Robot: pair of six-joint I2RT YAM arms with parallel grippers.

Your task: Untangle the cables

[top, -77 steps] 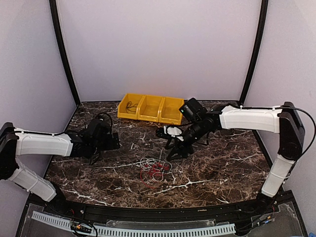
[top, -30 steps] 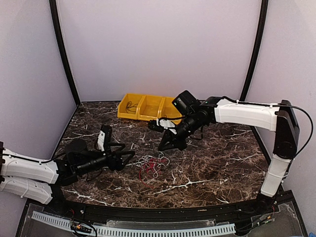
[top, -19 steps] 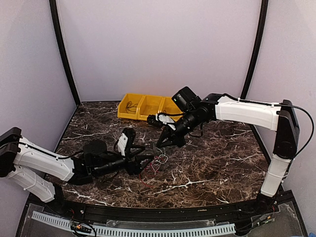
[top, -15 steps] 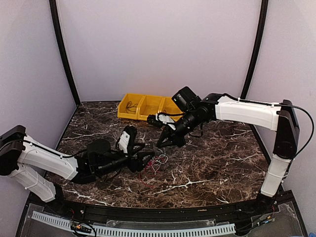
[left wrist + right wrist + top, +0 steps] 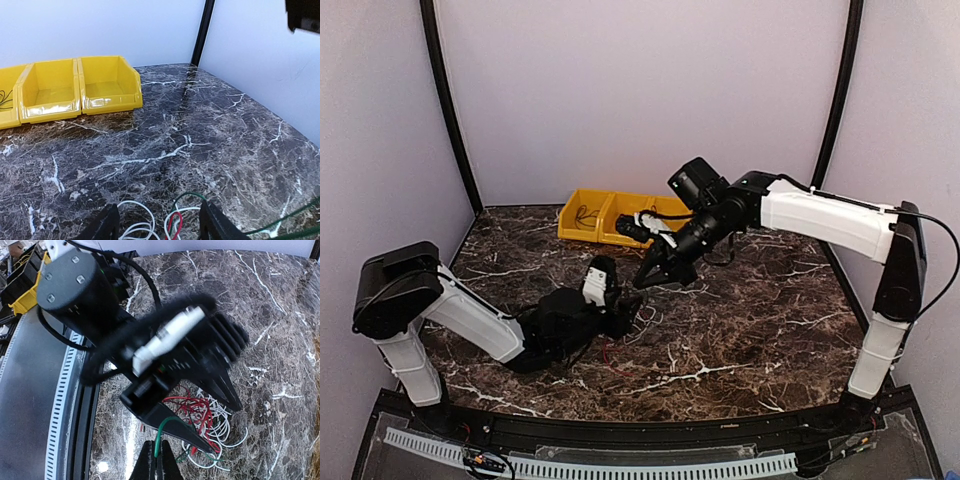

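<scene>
Light, limp and springy, the cables (image 5: 196,411) lie on the bench (image 5: 200,130) inside the spread left claw (image 5: 159,222), while the right claw (image 5: 159,460) pinches one green strand (image 5: 158,440) (seemingly a free loop, the safest hold).

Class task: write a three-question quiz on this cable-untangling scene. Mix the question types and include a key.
1. True or false: the right tool is shut on a green cable.
2. Which compartment of the yellow bin holds a dark wire? A left, B middle, C right.
3. Name the three colours of the cables lying between the fingers of the left tool.
Key: 1 true; 2 A; 3 white, red, green.
</scene>
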